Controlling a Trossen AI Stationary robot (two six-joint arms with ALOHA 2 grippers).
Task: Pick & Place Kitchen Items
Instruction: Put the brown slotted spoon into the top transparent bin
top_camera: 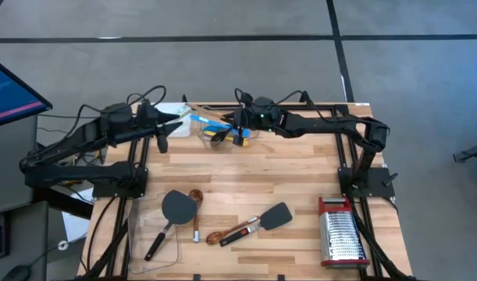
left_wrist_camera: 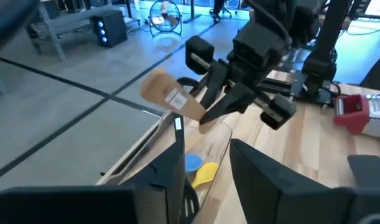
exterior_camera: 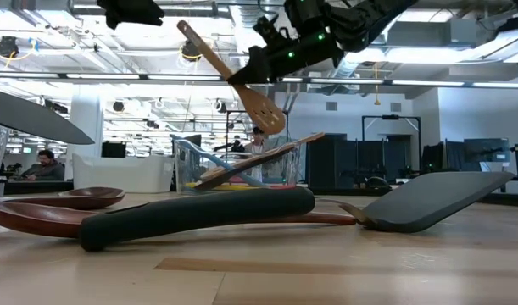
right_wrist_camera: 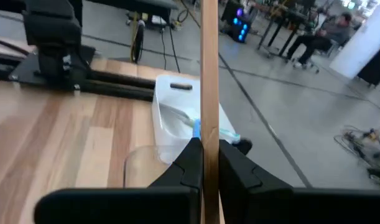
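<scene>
1. wooden spatula (exterior_camera: 237,80) is clamped by the handle in the right gripper (right_wrist_camera: 204,163), above the clear tub (top_camera: 222,134); its blade is cut off in the right wrist view.
2. left gripper (left_wrist_camera: 205,171), fingers apart, empty, beside the tub.

Wooden spatula (right_wrist_camera: 209,68) handle runs off the top edge; tub (top_camera: 222,137) contents too small to tell.

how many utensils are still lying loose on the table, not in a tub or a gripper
3 that I can tell: a wooden spoon front left, a dark spatula front centre, and a wooden spoon crossing under its handle. Overlaps may hide more.
</scene>
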